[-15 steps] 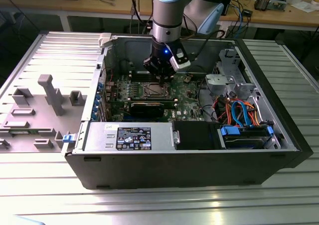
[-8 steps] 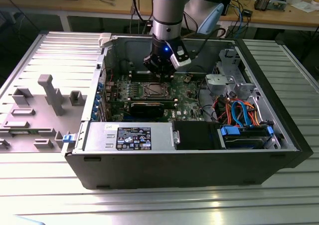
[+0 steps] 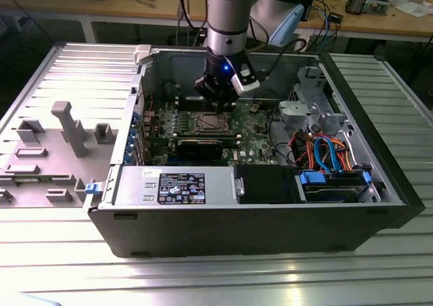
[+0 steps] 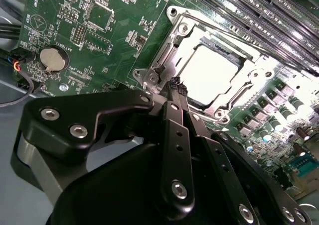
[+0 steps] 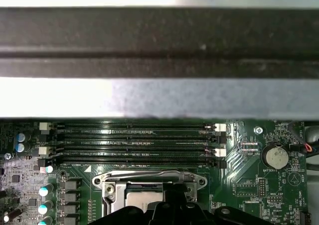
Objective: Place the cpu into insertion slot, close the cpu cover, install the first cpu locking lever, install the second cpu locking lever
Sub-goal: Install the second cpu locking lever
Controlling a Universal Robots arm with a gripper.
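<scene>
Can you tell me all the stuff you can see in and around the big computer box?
case: one, dark grey, open on the ribbed metal table.
board: one, green, inside the case.
cpu: one, silvery, in the slot, framed by the cover.
memory slots: four, black, long, beside the cover.
coin battery: one, silver, on the board.
graphics card: one, black, long, near the slot.
cables: several, orange, blue, red, toward the exterior view's right.
grey moulded parts: several, on the exterior view's left.
tool: one, black, tips together by the cover's corner.
arm: one, grey-blue, above the case.
</scene>
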